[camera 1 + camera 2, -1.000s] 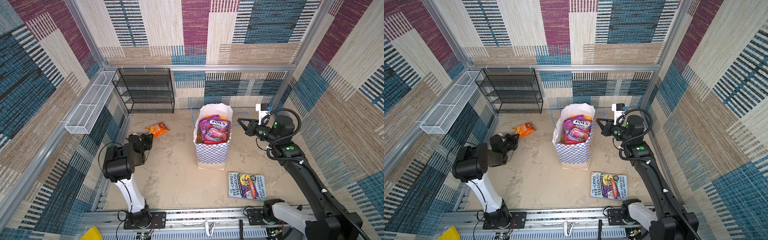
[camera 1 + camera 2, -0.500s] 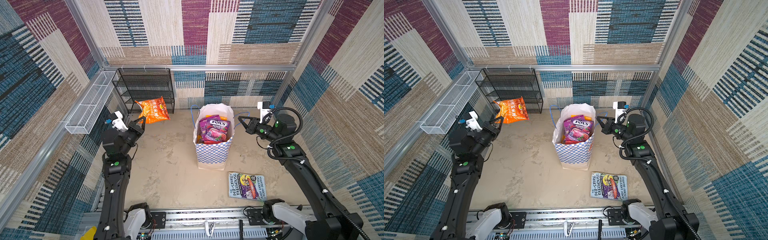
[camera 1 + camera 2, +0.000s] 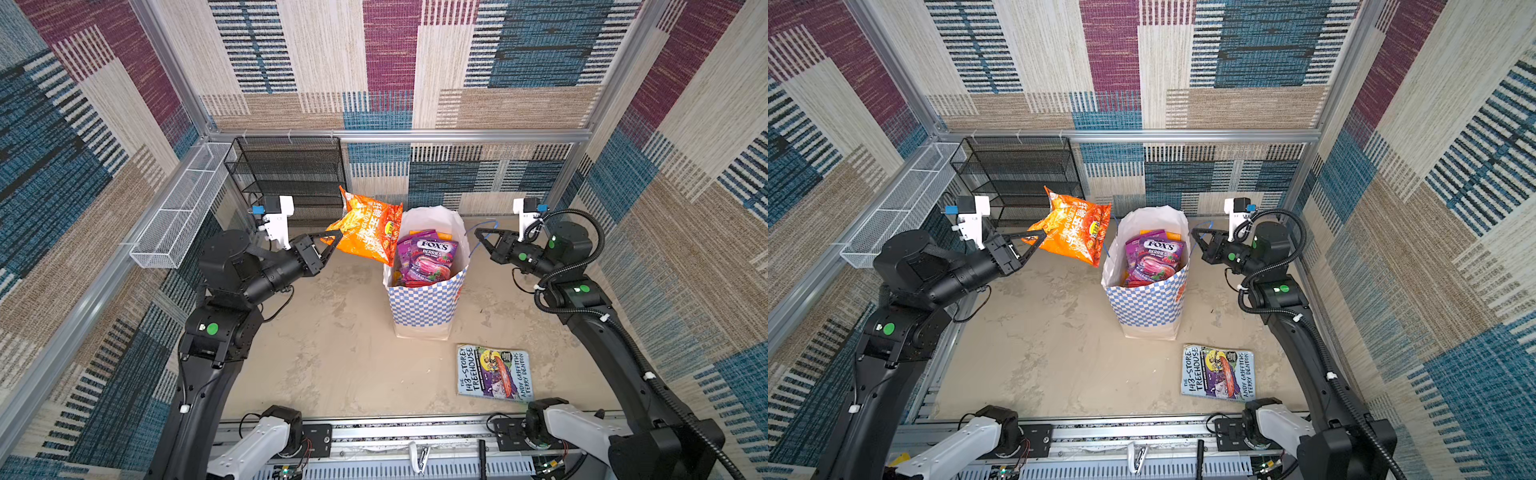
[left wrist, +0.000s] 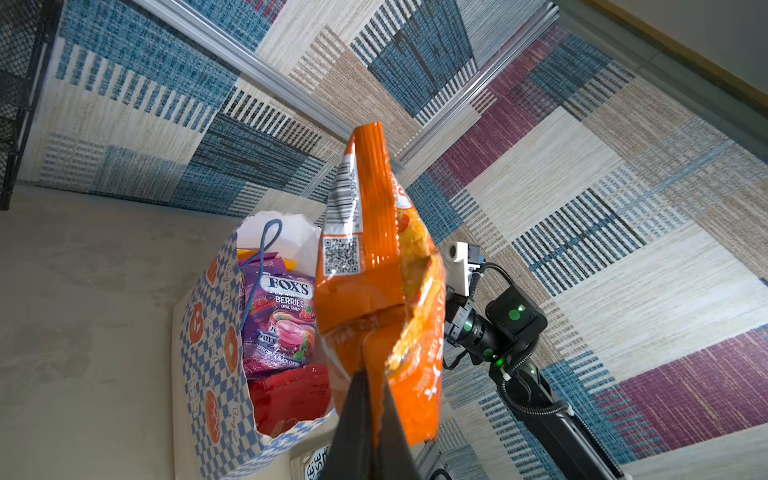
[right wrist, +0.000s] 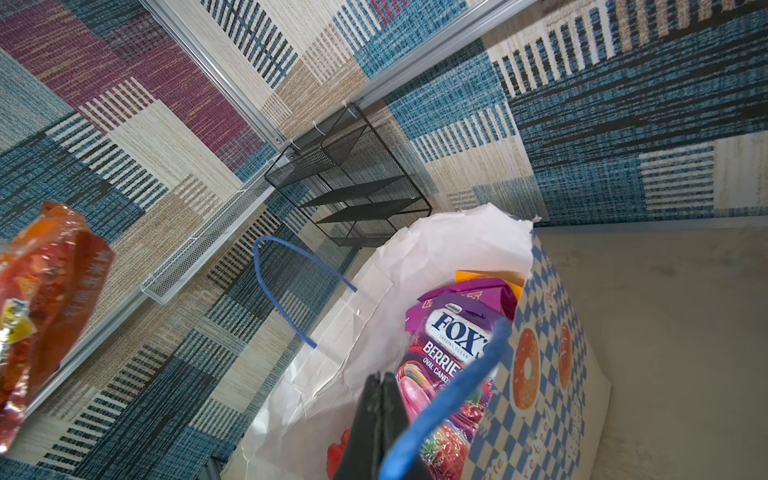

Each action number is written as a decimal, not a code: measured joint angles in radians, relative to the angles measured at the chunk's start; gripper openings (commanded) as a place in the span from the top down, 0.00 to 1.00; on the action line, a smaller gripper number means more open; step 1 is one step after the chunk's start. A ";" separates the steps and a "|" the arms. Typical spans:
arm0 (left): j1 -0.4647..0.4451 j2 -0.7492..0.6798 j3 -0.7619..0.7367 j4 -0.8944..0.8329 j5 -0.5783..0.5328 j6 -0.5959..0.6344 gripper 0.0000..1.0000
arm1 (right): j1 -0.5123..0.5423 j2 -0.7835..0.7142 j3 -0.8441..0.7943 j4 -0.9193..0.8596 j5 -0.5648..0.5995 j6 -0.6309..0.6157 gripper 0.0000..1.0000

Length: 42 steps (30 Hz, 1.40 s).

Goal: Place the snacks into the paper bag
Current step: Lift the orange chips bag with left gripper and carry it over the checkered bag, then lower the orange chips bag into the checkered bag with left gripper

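My left hand (image 3: 337,235) grips one orange chips packet (image 3: 365,232) by a corner, in the air just beside the one bag's (image 3: 424,307) rim. My right hand (image 3: 478,232) is closed at the bag's blue handle (image 3: 484,224); whether it pinches it, I cannot tell. At least four packets fill the bag, Fox's (image 3: 428,257) on top. One book (image 3: 492,374) lies near it on the beige tabletop (image 3: 332,353).

You have a mottled beige tabletop (image 3: 332,365). On it the checkered paper bag (image 3: 424,303) stands upright mid-scene, the "143-Storey Treehouse" book (image 3: 492,372) lies flat near right, and a black mesh rack (image 3: 291,174) stands far left.
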 measured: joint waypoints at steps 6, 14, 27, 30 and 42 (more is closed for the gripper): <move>-0.255 0.084 0.037 -0.043 -0.176 0.008 1.00 | 0.000 0.045 0.045 -0.006 -0.018 0.019 1.00; -0.470 0.215 0.085 -0.060 -0.449 0.002 1.00 | 0.001 0.047 0.063 -0.011 -0.042 0.033 1.00; -0.532 0.366 0.077 -0.063 -0.731 -0.008 1.00 | 0.001 0.020 0.036 0.005 -0.044 0.031 1.00; -0.545 0.389 0.070 -0.064 -0.752 -0.017 1.00 | 0.000 0.020 0.036 0.003 -0.044 0.027 1.00; -0.512 0.393 0.098 -0.003 -0.798 -0.045 1.00 | 0.000 0.008 0.021 -0.002 -0.044 0.017 1.00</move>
